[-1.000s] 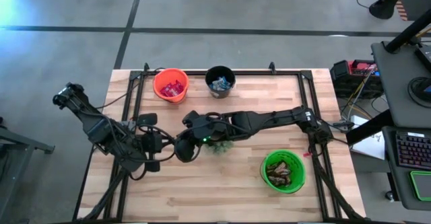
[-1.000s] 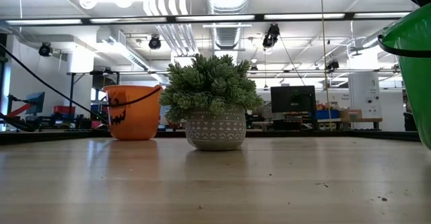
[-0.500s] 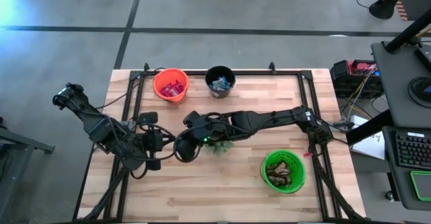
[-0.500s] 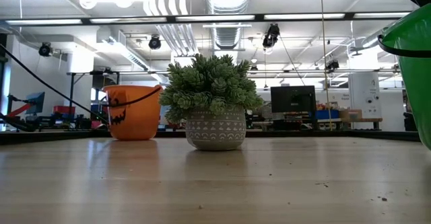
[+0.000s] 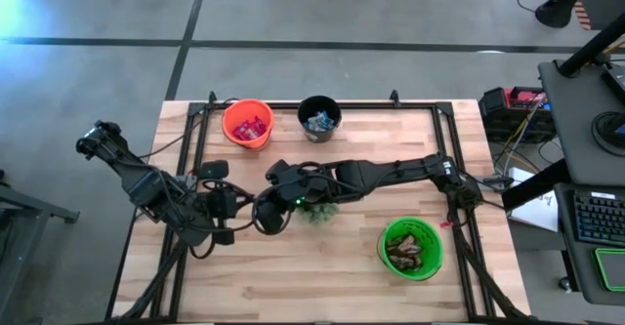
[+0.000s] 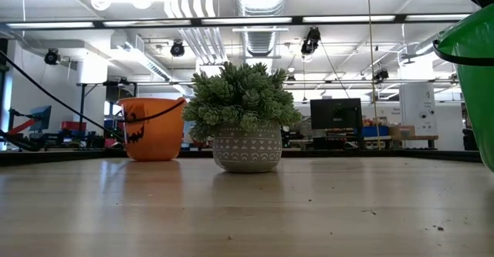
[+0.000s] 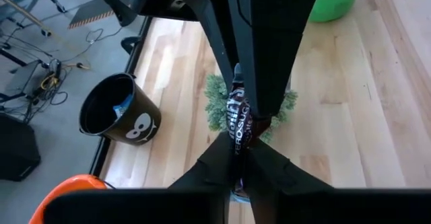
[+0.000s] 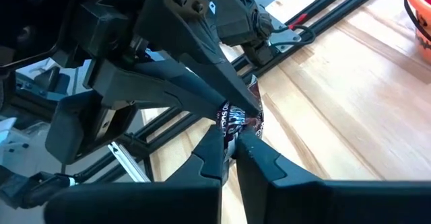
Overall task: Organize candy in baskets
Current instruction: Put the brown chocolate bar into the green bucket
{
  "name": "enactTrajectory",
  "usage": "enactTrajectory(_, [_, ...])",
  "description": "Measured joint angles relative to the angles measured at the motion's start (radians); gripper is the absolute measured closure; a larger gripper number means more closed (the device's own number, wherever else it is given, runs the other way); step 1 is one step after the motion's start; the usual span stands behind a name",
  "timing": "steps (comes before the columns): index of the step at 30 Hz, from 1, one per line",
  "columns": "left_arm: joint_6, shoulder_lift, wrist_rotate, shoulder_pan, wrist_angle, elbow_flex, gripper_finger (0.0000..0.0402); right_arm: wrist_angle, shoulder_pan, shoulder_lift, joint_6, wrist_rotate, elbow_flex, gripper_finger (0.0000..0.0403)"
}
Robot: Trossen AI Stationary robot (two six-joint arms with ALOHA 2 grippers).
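The right gripper has just closed: left gripper (image 5: 244, 211) and right gripper (image 5: 256, 214), frame centre-left, both now pinch one candy (image 7: 238, 120); handover under way.

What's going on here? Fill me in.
The two arms meet over the middle of the table, passing a dark-wrapped candy bar between them. The left gripper and the right gripper are both pinched on it, just beside the small potted plant. Candy already sits sorted in three baskets: red pieces in the orange basket, blue-silver in the black basket, brown in the green basket.
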Motion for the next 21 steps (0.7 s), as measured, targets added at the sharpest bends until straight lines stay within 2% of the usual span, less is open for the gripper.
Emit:
enactTrajectory(16, [0.002, 0.000, 0.015, 0.001, 0.003, 0.000, 0.0254, -0.038, 0.002, 0.000, -0.010, -0.011, -0.001, 0.0394])
enactTrajectory(21, [0.002, 0.000, 0.018, 0.001, -0.003, 0.000, 0.0225, -0.098, 0.002, -0.001, -0.009, -0.012, -0.001, 0.0394])
